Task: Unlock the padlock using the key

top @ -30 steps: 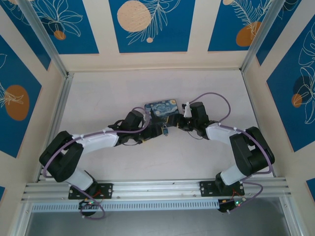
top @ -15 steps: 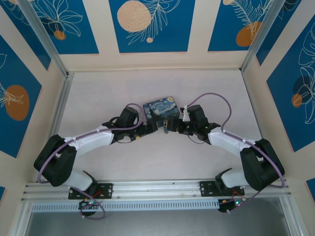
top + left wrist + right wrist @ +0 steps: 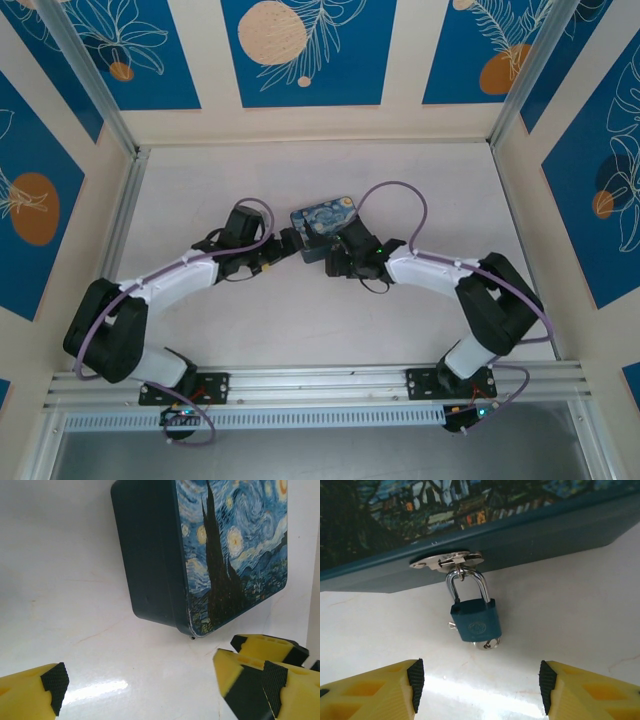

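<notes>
Brightly and evenly lit from above, with soft faint shadows, white glare on the glossy table (image 3: 470, 692) below the sharply focused padlock (image 3: 475, 622), slight blur at close-up edges.

Can make out only a silvery sliver of key (image 3: 488, 643) below the padlock (image 3: 475, 622); rest hidden behind the lock body. Lose the box (image 3: 530, 532) past the top edge in right wrist view, past top edge in left wrist view. Overhead, cannot separate padlock from right pincer (image 3: 337, 262): too small.
</notes>
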{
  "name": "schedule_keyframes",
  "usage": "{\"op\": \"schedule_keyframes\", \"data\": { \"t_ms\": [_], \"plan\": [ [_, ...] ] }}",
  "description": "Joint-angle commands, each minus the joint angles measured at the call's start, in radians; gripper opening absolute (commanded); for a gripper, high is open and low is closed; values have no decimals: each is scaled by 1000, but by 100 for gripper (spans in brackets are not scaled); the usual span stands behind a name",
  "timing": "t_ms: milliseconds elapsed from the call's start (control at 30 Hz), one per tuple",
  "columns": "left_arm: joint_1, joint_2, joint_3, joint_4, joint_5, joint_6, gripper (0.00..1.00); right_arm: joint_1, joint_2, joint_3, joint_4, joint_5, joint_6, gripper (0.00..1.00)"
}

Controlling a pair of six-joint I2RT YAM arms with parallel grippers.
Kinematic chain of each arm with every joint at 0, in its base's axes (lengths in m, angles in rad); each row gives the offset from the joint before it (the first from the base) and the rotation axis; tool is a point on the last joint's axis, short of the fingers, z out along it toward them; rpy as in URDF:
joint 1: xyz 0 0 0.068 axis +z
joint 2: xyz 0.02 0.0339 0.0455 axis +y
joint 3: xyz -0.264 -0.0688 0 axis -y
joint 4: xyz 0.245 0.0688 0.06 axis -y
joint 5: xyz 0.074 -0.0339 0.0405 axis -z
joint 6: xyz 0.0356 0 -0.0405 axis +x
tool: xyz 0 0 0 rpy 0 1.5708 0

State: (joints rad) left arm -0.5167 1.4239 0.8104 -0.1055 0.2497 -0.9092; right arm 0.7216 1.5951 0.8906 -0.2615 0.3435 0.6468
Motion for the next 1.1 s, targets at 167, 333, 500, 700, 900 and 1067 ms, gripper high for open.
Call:
{"op": "schedule_keyframes", "data": {
  "t_ms": [167, 333, 500, 700, 900, 1067],
  "plan": [
    [33, -42, -28, -7, 20, 6, 100, 48, 141, 134, -119, 175, 9, 64],
    [42, -44, -35, -2, 30, 6, 100, 62, 201, 183, -125, 199, -4, 63],
    [49, -46, -41, 4, 38, 3, 100, 68, 240, 219, -141, 222, -4, 58],
    [52, -43, -49, 18, 48, -3, 100, 66, 240, 218, -150, 231, 1, 45],
    [53, -44, -44, 20, 55, 0, 100, 55, 193, 185, -131, 187, -19, 41],
    [52, -45, -39, 20, 60, 0, 100, 12, 128, 111, -42, 54, -45, 34]
  ]
}}
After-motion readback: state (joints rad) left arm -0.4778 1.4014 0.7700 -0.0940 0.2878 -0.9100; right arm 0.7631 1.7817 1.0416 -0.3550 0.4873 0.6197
